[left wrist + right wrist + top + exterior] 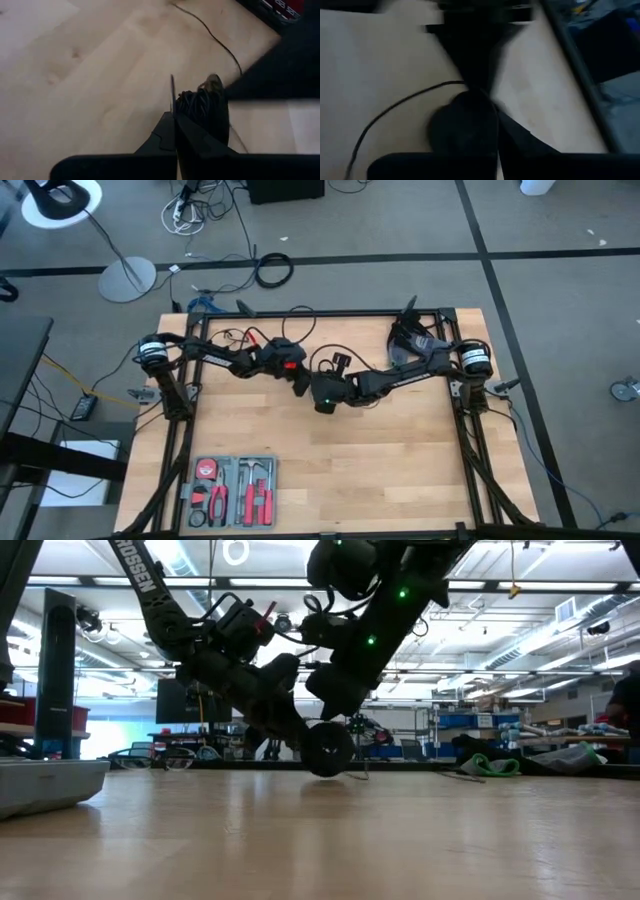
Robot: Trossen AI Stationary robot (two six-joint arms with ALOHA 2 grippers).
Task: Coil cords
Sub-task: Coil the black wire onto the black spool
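1. Where the 2 arms meet, near the middle of the table (400, 450) toward its far side, we see both grippers low over the wood and close together.
2. We find the left gripper (298, 386) reaching in from the left, its fingers (172, 132) pressed together; in its wrist view a thin strand of the cord (172, 95) rises from between their tips.
3. We see a bundle of cord loops (200, 102) just beyond those fingertips, touching them, with a dark rounded puck (215, 82) at its far edge (blurred, so we cannot tell its exact shape).
4. From that bundle 1 thin strand runs away across the bare wood toward the table's edge.
5. We find the right gripper (322, 402) coming in from the right, its jaws shut; in its wrist view a dark rounded mass sits right at the fingertips, and a thin strand curves off from it over the table.
6. We cannot tell from that blurred view whether the right fingers pinch the cord or only rest against it.
7. In the low view the 2 grippers overlap, with a round dark shape at their lowest point, just at the tabletop.
8. At the near left corner we see a tool tray (232, 490) with red-handled tools, well apart from the grippers.
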